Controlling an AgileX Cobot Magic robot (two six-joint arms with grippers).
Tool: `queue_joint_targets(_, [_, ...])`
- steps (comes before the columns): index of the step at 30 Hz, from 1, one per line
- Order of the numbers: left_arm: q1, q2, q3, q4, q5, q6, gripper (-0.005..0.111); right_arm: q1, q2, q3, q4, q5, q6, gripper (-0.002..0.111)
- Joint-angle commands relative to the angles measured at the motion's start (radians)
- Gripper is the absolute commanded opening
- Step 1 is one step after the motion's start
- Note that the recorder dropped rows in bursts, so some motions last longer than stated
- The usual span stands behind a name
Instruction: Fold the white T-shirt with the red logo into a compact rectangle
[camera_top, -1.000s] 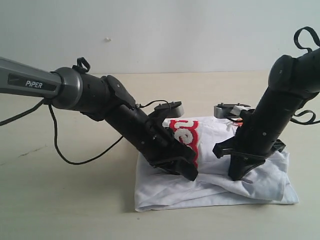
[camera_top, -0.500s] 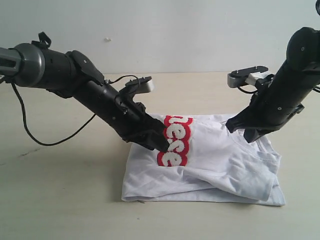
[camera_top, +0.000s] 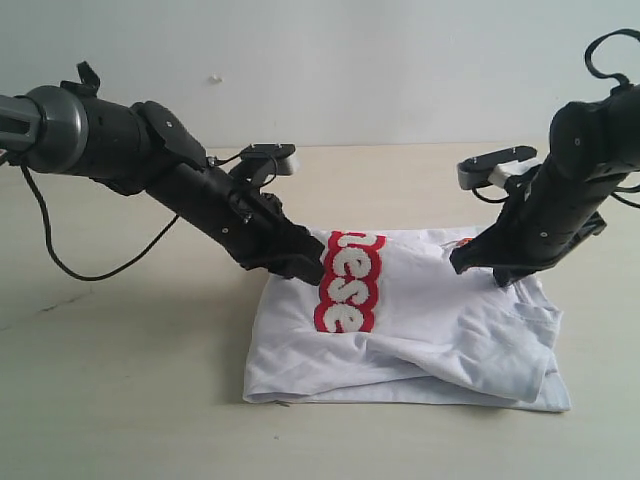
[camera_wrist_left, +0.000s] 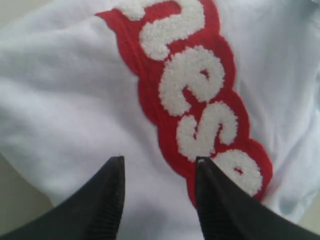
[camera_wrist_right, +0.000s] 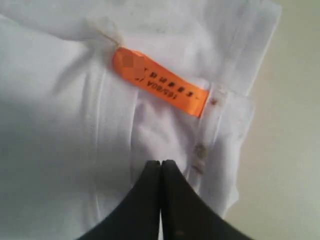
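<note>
The white T-shirt (camera_top: 440, 325) sits mid-worktop (camera_top: 130, 400) as a soft, lumpy, roughly rectangular stack of thin cotton. The fuzzy red logo (camera_top: 350, 285) runs down its top layer with only a few letters showing. Compared with a second ago both arms have lifted off the cloth, so I'd guess that fold is laid and the rumpled edges need tidying next. The left gripper (camera_wrist_left: 159, 167) hangs just beside the logo with its jaws spread and empty, and the right gripper (camera_wrist_right: 161, 165) is over the orange neck tag (camera_wrist_right: 160, 82) with its jaws pressed together on nothing.
</note>
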Motion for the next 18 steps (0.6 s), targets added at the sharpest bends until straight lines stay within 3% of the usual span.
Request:
queue_joint_targets(1, [0.002, -0.008, 0.003, 0.005, -0.025, 0.004, 0.044, -0.005, 0.049, 0.001, -0.010, -0.052, 0.008, 0.000])
queue_joint_targets(9, [0.002, 0.052, 0.003, 0.007, -0.077, -0.003, 0.044, -0.003, 0.082, 0.001, 0.072, -0.073, -0.054, 0.000])
queue_joint_targets(13, [0.007, 0.061, 0.003, 0.026, -0.085, -0.003, 0.035, 0.001, 0.106, 0.001, 0.112, -0.070, -0.082, 0.000])
queue_joint_targets(18, [0.068, 0.061, 0.003, 0.083, -0.053, -0.058, 0.035, 0.001, 0.116, -0.001, 0.439, -0.095, -0.351, 0.000])
